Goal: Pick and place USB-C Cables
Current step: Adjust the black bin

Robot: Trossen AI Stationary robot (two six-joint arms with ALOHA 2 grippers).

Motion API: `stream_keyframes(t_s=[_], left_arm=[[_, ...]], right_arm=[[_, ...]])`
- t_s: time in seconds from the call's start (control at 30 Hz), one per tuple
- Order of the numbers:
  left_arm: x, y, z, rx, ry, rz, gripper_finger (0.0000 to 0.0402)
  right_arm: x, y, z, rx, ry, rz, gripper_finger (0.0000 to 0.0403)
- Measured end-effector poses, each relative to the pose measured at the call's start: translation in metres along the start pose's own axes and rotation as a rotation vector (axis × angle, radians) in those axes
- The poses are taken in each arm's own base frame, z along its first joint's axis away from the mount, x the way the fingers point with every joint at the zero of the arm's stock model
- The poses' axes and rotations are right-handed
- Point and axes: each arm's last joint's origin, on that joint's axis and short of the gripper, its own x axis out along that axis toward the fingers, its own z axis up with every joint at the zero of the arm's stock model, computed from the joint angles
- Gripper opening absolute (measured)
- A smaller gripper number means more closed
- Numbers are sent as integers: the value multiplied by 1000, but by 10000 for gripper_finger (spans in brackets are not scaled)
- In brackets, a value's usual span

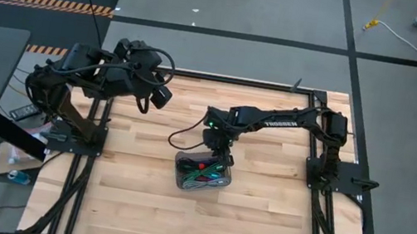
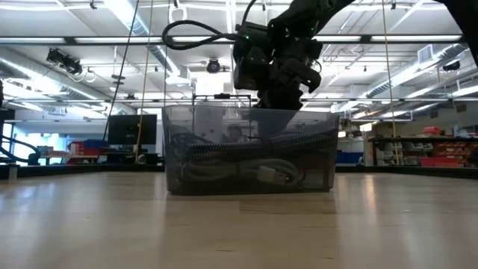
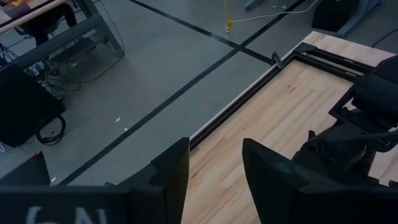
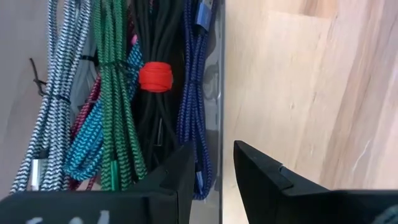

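Seemingly finishing: coloured braided USB-C cable bundles (image 4: 118,93) lying in clear plastic tray (image 1: 179,178); none showing on wooden surface (image 1: 260,218). Right gripper (image 4: 211,163) hovering over tray rim, jaws narrowly parted, holding nothing. Left gripper (image 3: 214,165) waiting aside, jaws parted, holding nothing.

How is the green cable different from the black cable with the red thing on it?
The green cable has a bright braided pattern; the black cable is plain and dark. The green cable is bound by a thin dark tie; the black cable wears a fat red tie. Both lie bundled, side by side, in the grey tray.
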Motion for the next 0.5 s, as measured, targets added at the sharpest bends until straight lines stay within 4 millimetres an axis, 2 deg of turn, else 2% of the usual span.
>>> stream_keyframes(t_s=[0.37, 0.5], left_arm=[[0, 0, 0, 0, 0, 0, 156], [0, 0, 0, 0, 0, 0, 156]], right_arm=[[16, -1, -16, 58, 6, 16, 116], [16, -4, -17, 68, 10, -23, 92]])
